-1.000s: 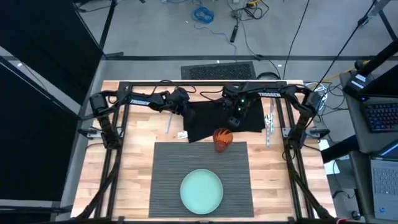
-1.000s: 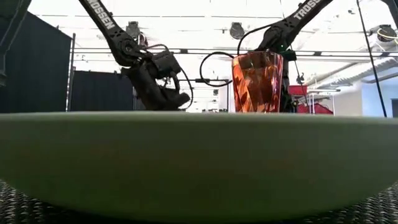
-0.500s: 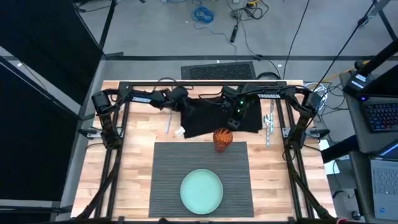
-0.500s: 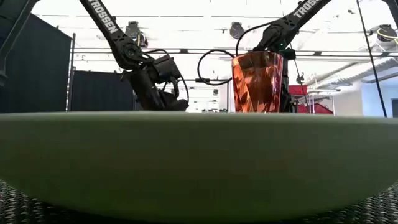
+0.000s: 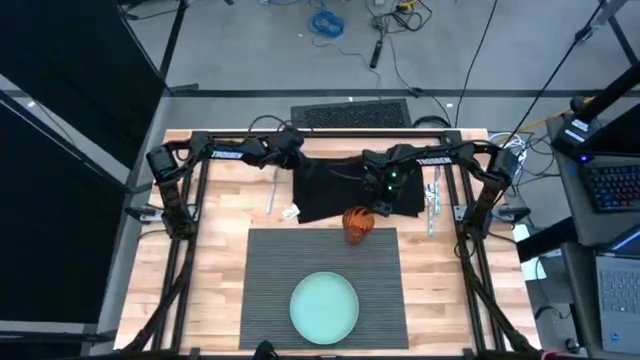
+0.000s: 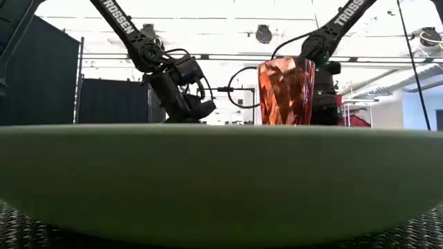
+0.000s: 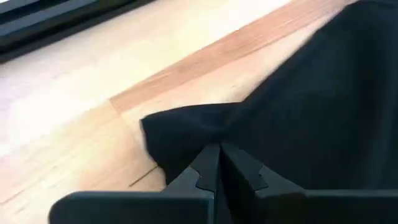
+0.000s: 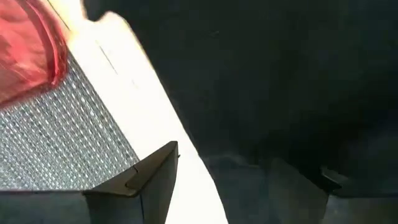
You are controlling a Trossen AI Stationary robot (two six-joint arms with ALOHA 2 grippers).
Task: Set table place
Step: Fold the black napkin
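Placemat (image 5: 322, 258) under plate (image 5: 324, 306); left gripper (image 7: 219, 163) pinching napkin (image 5: 340, 188), right gripper (image 8: 233, 171) spread.

Orange tumbler (image 5: 358, 224) blocks the placemat's (image 5: 270, 280) far edge; its sides lie open.

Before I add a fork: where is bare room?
Free: ribbed placemat left of the green plate, and right of it. Crowded: the back, where black napkin, both end effectors, orange glass and cutlery sit.
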